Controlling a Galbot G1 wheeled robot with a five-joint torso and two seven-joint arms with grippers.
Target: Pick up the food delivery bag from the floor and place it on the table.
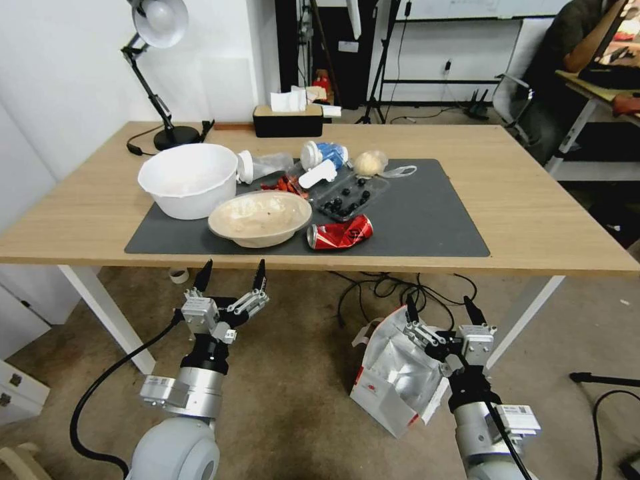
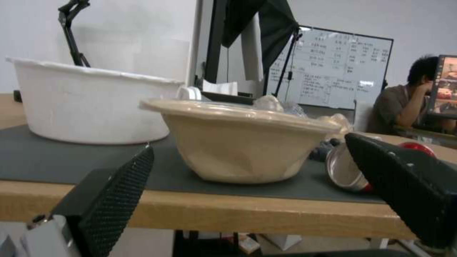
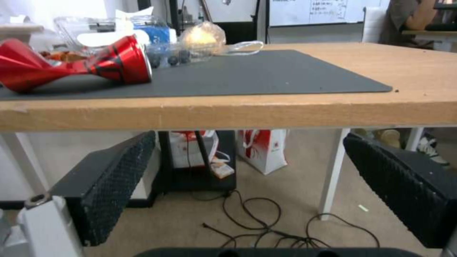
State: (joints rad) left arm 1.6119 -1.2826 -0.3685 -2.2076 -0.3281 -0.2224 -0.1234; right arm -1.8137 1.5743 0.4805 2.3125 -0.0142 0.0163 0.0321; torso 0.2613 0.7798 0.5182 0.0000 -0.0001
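Currently I log: bag [image 1: 393, 377] on the floor [image 1: 293, 400] under the table's [image 1: 533, 220] near edge, tipped, foil mouth open — small red logo, not readable. Right gripper [image 1: 445, 309] just above it, fingers spread, empty. Left gripper [image 1: 230, 275] below the edge, likewise spread. On the grey mat [image 1: 427, 213]: crushed red can [image 1: 340, 235], tan bowl [image 1: 260, 218]. Whiteboard [image 2: 328, 67] writing illegible.

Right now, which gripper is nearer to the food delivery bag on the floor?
Right. The right gripper, open, hangs just above the food delivery bag, over its far edge. The left gripper, open, is far off to the side, near the table edge.
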